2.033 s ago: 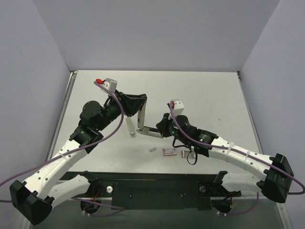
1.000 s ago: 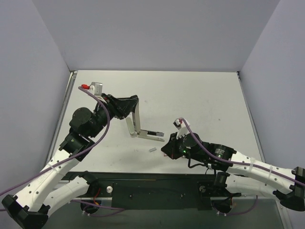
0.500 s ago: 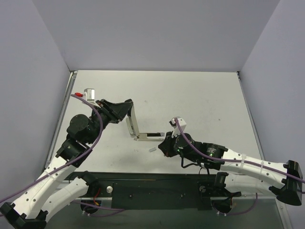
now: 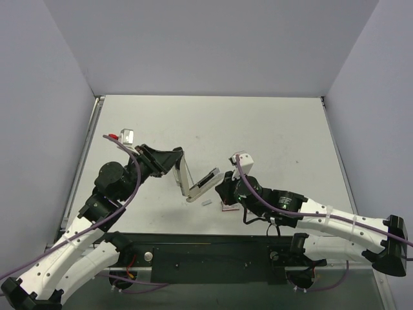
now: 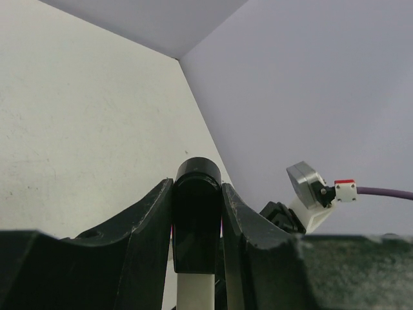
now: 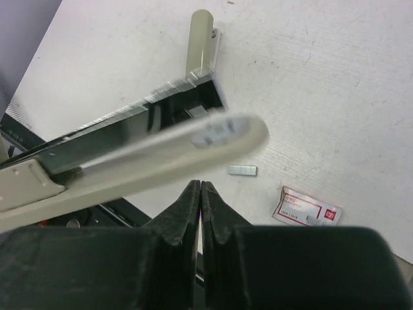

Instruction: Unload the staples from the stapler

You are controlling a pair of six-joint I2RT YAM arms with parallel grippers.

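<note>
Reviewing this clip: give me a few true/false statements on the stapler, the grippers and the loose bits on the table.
1. The left gripper clamps the stapler by its black end. True.
2. The stapler is folded shut. False: it is hinged open in a V.
3. The right gripper has its fingers spread wide. False: they are pressed together with nothing between them.
4. A small grey staple strip lies loose on the table. True.
5. The red-and-white box is held in the right gripper. False: it lies on the table, apart from the staple strip.
</note>
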